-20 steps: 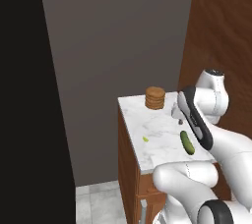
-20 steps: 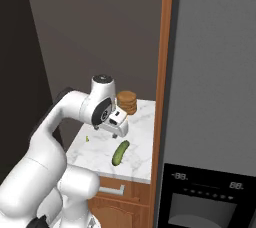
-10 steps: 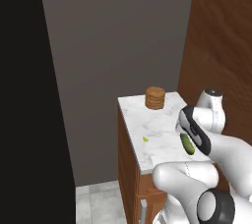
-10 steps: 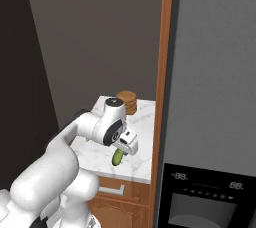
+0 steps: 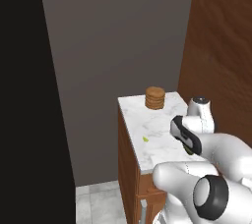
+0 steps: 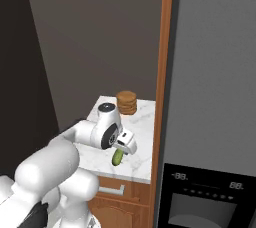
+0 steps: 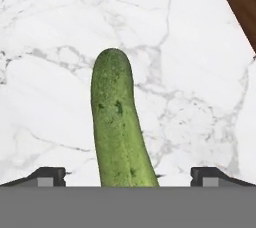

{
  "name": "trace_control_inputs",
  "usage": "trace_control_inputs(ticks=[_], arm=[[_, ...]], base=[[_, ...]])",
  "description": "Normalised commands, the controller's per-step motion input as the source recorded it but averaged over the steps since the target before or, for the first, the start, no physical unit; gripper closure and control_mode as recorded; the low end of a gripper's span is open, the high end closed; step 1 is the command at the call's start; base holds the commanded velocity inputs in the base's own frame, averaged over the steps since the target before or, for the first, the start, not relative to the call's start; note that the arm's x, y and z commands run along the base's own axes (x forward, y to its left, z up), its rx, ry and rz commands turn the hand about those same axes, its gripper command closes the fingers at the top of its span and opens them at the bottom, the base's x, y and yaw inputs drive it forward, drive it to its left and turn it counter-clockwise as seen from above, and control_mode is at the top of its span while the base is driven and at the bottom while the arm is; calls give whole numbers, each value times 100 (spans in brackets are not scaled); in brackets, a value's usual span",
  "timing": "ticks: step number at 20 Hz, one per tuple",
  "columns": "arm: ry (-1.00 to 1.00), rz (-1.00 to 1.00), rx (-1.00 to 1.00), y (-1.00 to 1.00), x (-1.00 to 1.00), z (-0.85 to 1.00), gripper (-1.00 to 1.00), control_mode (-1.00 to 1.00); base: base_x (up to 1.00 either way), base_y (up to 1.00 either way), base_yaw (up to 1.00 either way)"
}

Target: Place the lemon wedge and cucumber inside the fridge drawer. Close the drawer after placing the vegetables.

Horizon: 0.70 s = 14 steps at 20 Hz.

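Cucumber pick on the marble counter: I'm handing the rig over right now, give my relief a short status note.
Claw: open, low over the marble counter, one dark fingertip on each side of the stubby dark green cucumber; nothing gripped yet.
Cucumber: flat on the counter, near the arm-side edge.
Tiny pale yellow-green lemon wedge: also on the counter, apart from the cucumber, untouched.
Round brown ridged stack: at the back of the counter, not part of the job.
Done: nothing placed.
Left: close on the cucumber, carry it to the fridge drawer, then the lemon wedge, then shut the drawer.
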Motion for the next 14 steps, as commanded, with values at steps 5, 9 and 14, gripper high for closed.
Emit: trace_control_inputs(ticks=[5,9,14], arm=[[0,7,-5,10,35,-7,-100,-100],[0,11,-1,61,52,1,-100,-100],[1,11,0,69,32,18,-100,-100]], base=[[0,0,0],[0,0,0],[0,0,0]])
